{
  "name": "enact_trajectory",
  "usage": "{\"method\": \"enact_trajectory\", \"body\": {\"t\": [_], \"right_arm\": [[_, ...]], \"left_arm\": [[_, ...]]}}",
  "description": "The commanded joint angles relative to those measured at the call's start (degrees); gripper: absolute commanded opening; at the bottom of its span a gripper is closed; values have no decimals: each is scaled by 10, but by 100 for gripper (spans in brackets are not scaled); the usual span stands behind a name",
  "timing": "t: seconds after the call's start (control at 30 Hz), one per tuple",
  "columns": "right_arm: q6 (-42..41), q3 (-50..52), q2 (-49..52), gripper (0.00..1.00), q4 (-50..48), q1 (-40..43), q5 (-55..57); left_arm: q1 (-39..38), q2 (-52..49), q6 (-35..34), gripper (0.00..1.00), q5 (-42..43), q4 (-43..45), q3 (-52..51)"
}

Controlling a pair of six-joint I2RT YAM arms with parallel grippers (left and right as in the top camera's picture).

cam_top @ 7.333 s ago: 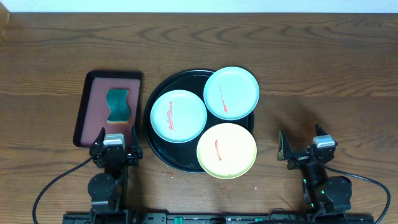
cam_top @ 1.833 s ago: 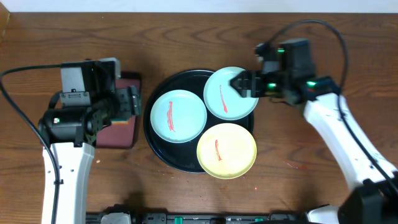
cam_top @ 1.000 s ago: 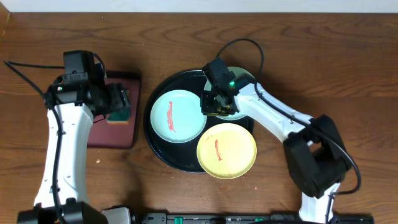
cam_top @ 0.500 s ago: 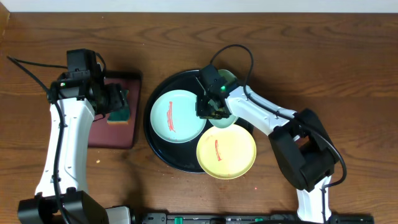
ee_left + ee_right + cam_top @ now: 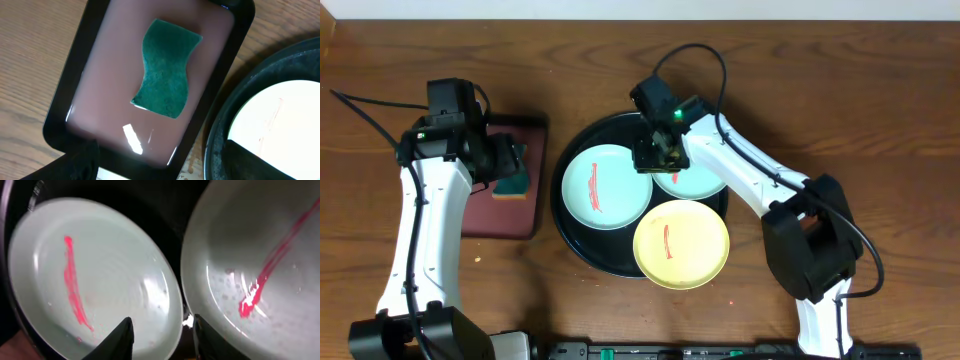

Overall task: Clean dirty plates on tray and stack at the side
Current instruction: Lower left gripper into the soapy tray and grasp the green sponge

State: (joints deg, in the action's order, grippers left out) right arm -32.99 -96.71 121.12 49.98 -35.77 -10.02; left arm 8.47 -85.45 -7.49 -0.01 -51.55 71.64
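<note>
Three plates lie on the round black tray (image 5: 570, 225): a mint plate (image 5: 607, 185) at the left, a second mint plate (image 5: 698, 180) at the right, a yellow plate (image 5: 682, 243) in front. Each shows a red streak. My right gripper (image 5: 655, 158) hangs low over the gap between the two mint plates. In the right wrist view it (image 5: 165, 340) is open: one finger is over the left plate (image 5: 95, 275), the other at the edge of the right plate (image 5: 260, 265). My left gripper (image 5: 508, 160) is wide open above the sponge, holding nothing.
A green sponge (image 5: 165, 75) lies in a rectangular reddish-brown tray (image 5: 100, 85) left of the black tray (image 5: 220, 150). In the overhead view the sponge (image 5: 512, 184) peeks out under my left gripper. Bare wooden table surrounds both trays.
The right mint plate lies about where it was on the tray. My right gripper has come down over the plates and narrowed. The left arm has moved too.
</note>
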Motion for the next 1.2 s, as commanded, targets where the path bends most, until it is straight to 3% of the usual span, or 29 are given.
{"method": "enact_trajectory", "body": {"t": [0.0, 0.27, 0.57, 1.17], "right_arm": [[20, -6, 8, 37, 20, -12, 6], [17, 1, 9, 36, 48, -41, 23], [-34, 23, 9, 27, 24, -63, 92], [-38, 48, 41, 27, -10, -62, 81]], "left_arm": [[3, -4, -1, 79, -7, 0, 12], [3, -4, -1, 78, -7, 0, 12], [3, -4, -1, 78, -7, 0, 12], [3, -5, -1, 79, -20, 0, 12]]}}
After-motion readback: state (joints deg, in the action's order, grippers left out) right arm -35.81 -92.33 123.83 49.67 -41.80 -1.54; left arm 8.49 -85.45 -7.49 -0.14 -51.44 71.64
